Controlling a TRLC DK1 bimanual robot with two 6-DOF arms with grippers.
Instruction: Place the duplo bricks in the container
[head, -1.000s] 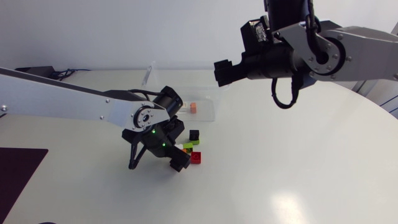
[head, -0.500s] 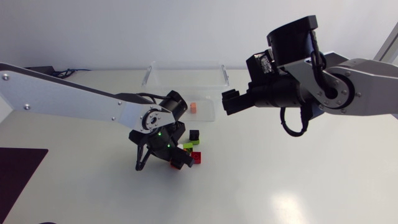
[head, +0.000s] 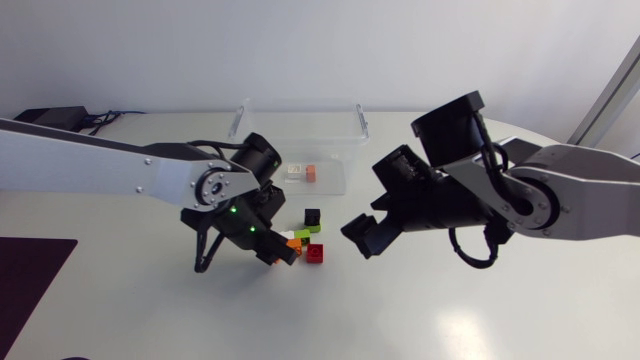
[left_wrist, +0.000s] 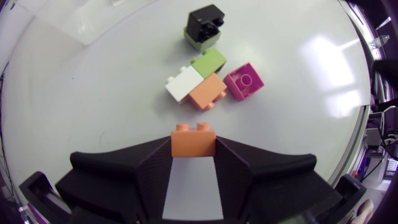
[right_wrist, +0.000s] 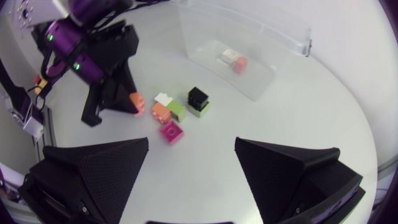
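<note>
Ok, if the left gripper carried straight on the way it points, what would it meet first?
Probably the loose pale orange plastic brick lying against the white plastic brick, though depth is unclear.

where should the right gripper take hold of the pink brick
Probably come from straight above with the open right gripper and grip the pink brick by the two flat side walls that do not face the loose orange brick beside it. It lies flat, stud up, so its walls stand upright.
</note>
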